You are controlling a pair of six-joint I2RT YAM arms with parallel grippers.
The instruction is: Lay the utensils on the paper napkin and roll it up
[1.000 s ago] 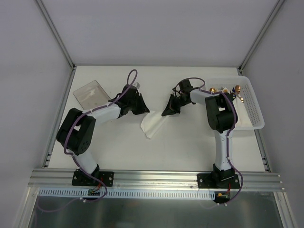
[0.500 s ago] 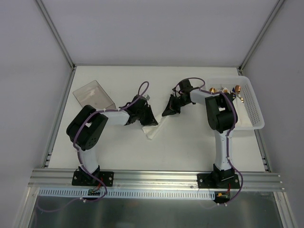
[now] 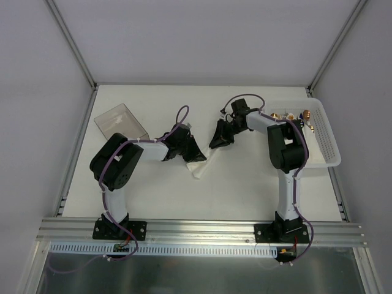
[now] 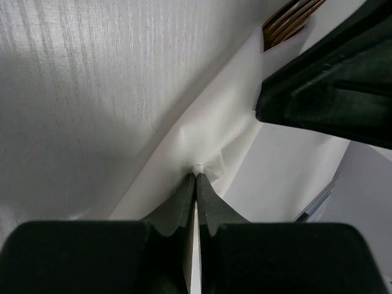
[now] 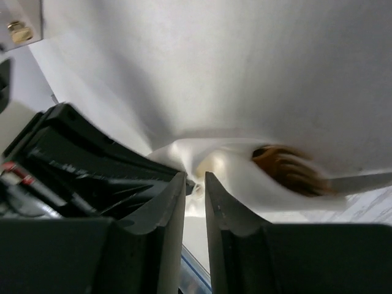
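Note:
The paper napkin [image 3: 197, 169] lies mid-table as a loose white roll, mostly hidden under my two grippers. My left gripper [image 3: 193, 153] presses on it from the left. In the left wrist view its jaws [image 4: 197, 174] are shut on a pinched fold of the napkin [image 4: 208, 131]. Copper fork tines [image 4: 288, 15] stick out of the roll's far end. My right gripper [image 3: 216, 141] meets the roll from the right. In the right wrist view its jaws [image 5: 195, 182] are nearly closed on a bit of napkin [image 5: 229, 162], with the fork tines [image 5: 288, 166] wrapped beside them.
A white perforated basket [image 3: 331, 144] stands at the right edge with small copper pieces [image 3: 304, 117] in it. A clear plastic box [image 3: 119, 121] lies at the back left. The enclosure's walls stand close around the table.
My left gripper has moved right and toward the near edge, onto the napkin, covering most of it. The napkin now shows smaller and more bunched. The right gripper has barely shifted.

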